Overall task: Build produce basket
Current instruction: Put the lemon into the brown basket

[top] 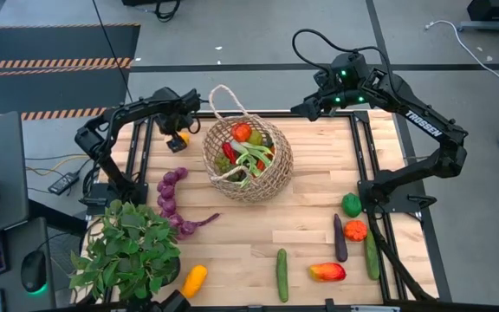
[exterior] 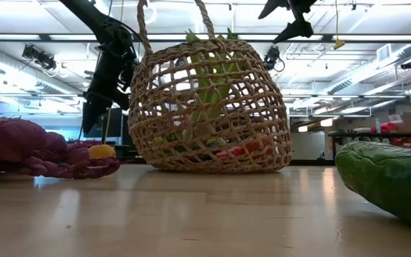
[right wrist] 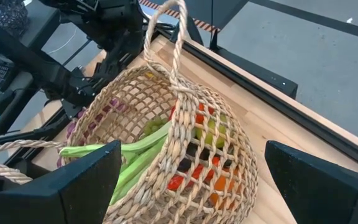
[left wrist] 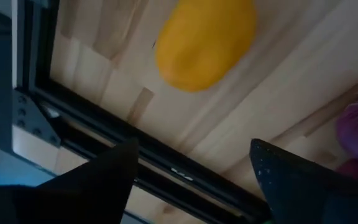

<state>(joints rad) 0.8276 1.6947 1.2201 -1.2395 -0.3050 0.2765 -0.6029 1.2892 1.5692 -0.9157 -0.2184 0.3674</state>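
L hand point(top: 178, 130) is held open, empty, right over a yellow fruit point(top: 178, 141) at basket's point(top: 248, 159) 9 o'clock on table point(top: 319, 243); fruit's long axis is seen crossing the finger gap. R hand point(top: 312, 106), wide open, empty, is parked at basket's 1 o'clock. L is judged nearer.

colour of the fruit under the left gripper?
Yellow-orange fruit; clearest in the left wrist view.

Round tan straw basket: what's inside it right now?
The round tan open-weave straw basket holds a long green leek, an orange-red fruit and other red and green pieces; whatever lies beneath them is covered.
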